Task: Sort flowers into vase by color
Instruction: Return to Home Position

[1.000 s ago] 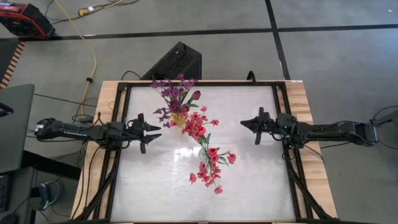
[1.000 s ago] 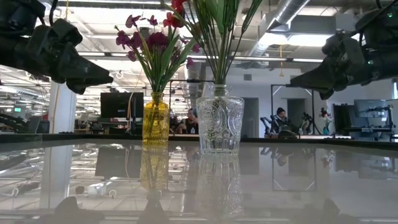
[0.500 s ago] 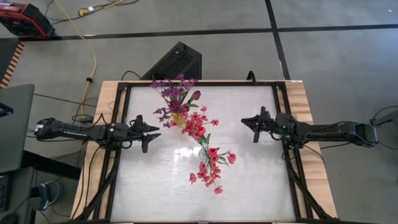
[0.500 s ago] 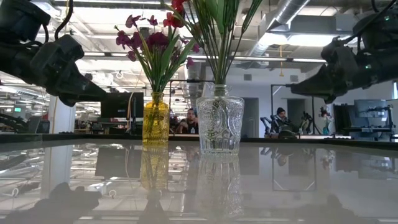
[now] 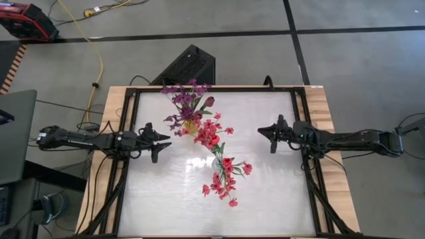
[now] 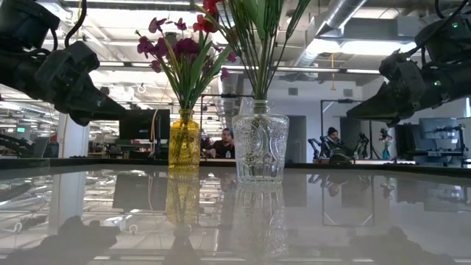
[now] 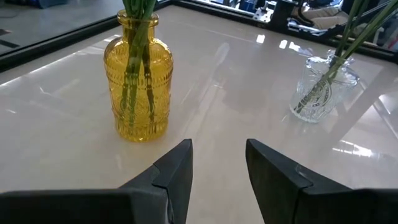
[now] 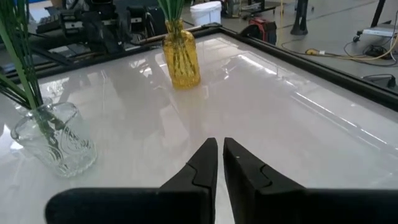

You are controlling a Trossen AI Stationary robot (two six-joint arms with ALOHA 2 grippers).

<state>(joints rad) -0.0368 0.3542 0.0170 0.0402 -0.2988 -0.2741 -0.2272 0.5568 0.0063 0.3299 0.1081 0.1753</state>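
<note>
The purple flowers point(image 5: 184, 98) stand in the yellow vase point(image 7: 138, 93). The pink and red flowers point(image 5: 222, 169) stand in the clear vase point(image 7: 320, 93) near it, both on the table point(image 5: 272, 192). The 2 arms hover at opposite sides: the left gripper point(image 7: 219, 152) has its fingers apart, and the right gripper point(image 8: 220, 149) has its fingers almost together.

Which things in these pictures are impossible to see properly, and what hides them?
Low view: the top edge cuts off most blossoms above the transparent vase.
High view: pink flowers cover that vase; purple flowers cover most of the yellow vase.
Wrist views: only stalks show; the picture edge cuts off the blossoms.
</note>
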